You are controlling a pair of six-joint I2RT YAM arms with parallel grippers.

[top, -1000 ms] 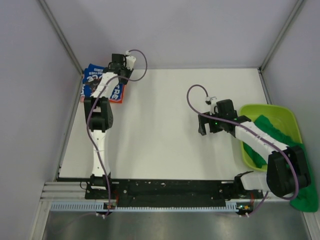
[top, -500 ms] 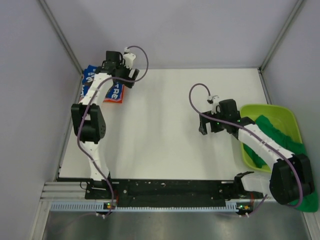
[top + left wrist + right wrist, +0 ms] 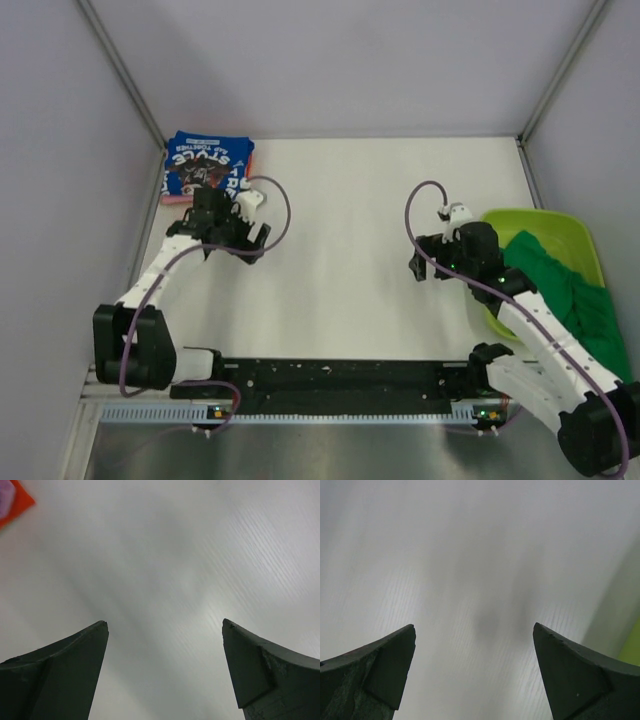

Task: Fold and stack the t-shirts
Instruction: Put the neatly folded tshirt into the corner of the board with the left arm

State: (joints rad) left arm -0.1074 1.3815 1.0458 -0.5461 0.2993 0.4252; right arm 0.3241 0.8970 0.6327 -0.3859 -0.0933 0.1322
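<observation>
The royal blue t-shirt (image 3: 206, 166) lies folded in the far left corner of the table. A pink edge (image 3: 173, 198) of another shirt shows under its near side. That stack's corner (image 3: 11, 499) appears orange-red in the left wrist view. My left gripper (image 3: 231, 247) hovers just in front of the stack, open and empty (image 3: 165, 625), over bare table. The green t-shirt (image 3: 556, 288) lies crumpled in the tub and hangs over its right side. My right gripper (image 3: 419, 266) is left of the tub, open (image 3: 474, 626), with nothing between its fingers.
The lime-green plastic tub (image 3: 541, 222) stands at the table's right edge, and its wall (image 3: 633, 652) shows at the right of the right wrist view. Grey walls close in the table on the left, back and right. The arms' base rail (image 3: 340, 378) runs along the near edge.
My left gripper opened, let go of the blue t-shirt and drew back toward the near side, leaving the stack uncovered. My right arm shifted slightly to the right.
</observation>
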